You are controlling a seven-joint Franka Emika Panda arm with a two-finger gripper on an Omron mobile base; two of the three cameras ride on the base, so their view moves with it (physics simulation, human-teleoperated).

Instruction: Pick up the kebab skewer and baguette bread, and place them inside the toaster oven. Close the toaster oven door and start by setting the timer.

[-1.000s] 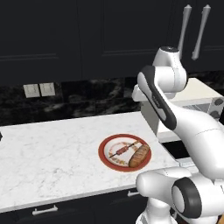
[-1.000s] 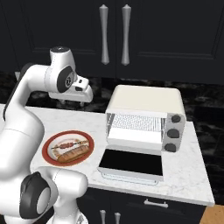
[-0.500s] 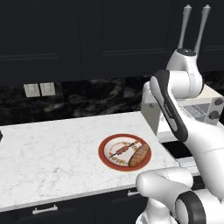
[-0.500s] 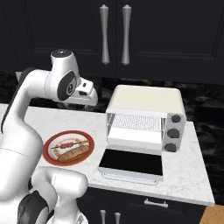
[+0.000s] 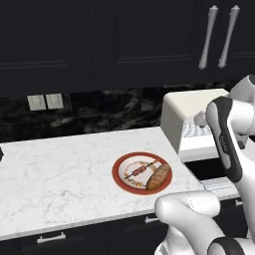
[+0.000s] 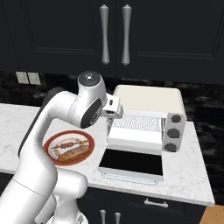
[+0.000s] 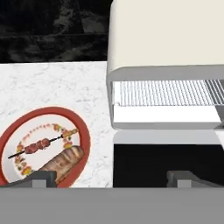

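Now your arm has swung from above the plate (image 6: 87, 141) toward the toaster oven (image 6: 151, 103), so nothing is picked yet: the kebab skewer (image 7: 39, 145) and baguette bread (image 7: 61, 161) lie on the plate at the oven's 9 o'clock. Your gripper (image 7: 111, 178) hangs with jaws apart and empty; the hand view shows the wire rack (image 7: 164, 92), while the right base view shows the toaster oven door (image 6: 133, 162) dropped open
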